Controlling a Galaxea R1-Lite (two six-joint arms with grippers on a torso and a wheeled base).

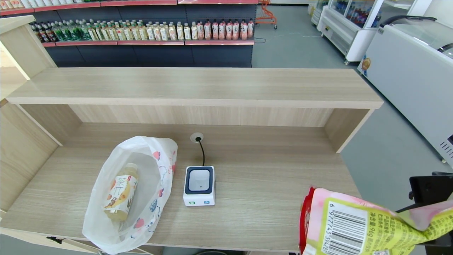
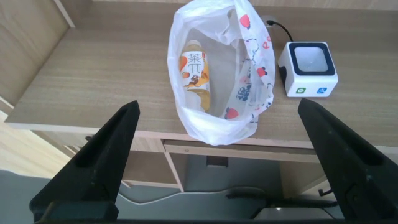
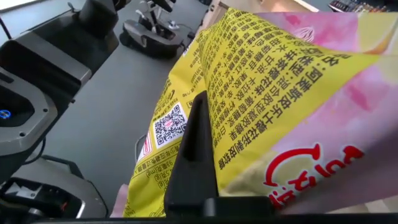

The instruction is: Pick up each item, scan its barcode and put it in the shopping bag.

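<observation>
A pink and yellow snack bag [image 1: 357, 226] hangs at the counter's near right corner, barcode side up, with my right gripper [image 1: 430, 212] shut on its right end. In the right wrist view a dark finger [image 3: 196, 162] presses against the snack bag [image 3: 280, 112]. A white scanner [image 1: 199, 185] with a dark-rimmed window sits mid-counter. Left of it lies the white printed shopping bag [image 1: 155, 177], mouth open, holding a bottle of yellow tea [image 1: 121, 193]. My left gripper [image 2: 217, 155] hovers open off the counter's near edge, in front of the shopping bag [image 2: 249, 99] and bottle [image 2: 196, 71].
The wooden counter [image 1: 269, 184] has a raised shelf [image 1: 198, 86] along its back and side walls. A black cable [image 1: 202, 151] runs from the scanner to a hole in the counter. Store shelves of bottles and freezers stand behind.
</observation>
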